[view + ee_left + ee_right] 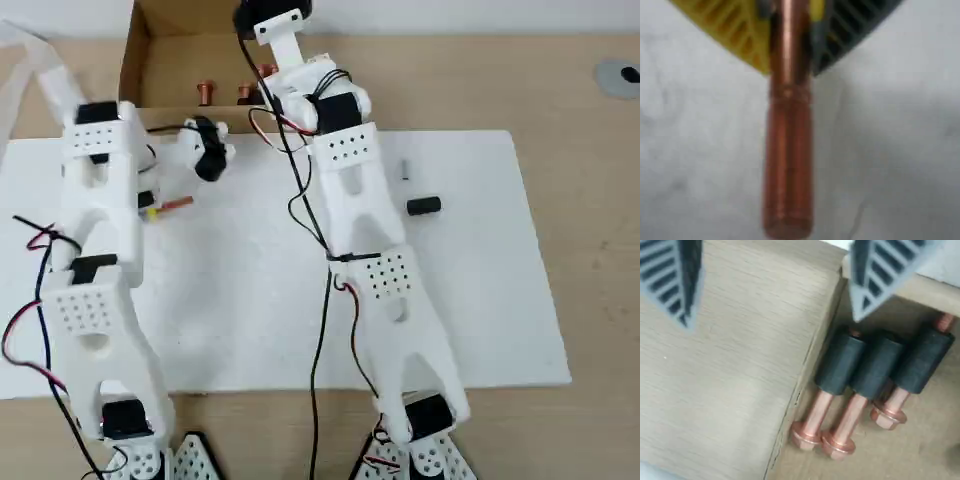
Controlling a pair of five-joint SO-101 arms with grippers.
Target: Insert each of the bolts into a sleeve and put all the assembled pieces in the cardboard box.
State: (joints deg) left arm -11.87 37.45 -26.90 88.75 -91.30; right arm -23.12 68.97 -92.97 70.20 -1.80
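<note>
The white mat (480,300) covers most of the table, and the box (135,60) stands open just past its far edge. The right arm extends across the mat to the box. The right gripper (772,317) hangs above the box's near wall, fingers spread wide with nothing between them. Below it three assembled pieces (860,370) lie side by side on the box floor, touching, each a copper bolt through a black sleeve.

The left arm stands over the mat's left side. The left gripper (789,70) is clamped on one end of a bare bolt (788,165), whose shank sticks out low over the mat with no sleeve on it. One loose sleeve (424,205) lies on its side on the mat, beyond the right arm and well apart from the bolt. Near it is a small grey thing (405,170), too small to identify.

Four pieces look finished and boxed, so the step in hand appears to be the fifth assembly, with the bolt ready and the sleeve not yet fetched. The next move likely falls to the right gripper: come away from the box and take the sleeve across its body, leaving the bore open. Sleeve and shank must then sit on one line — a small tilt would probably jam the bolt at the sleeve's mouth.
</note>
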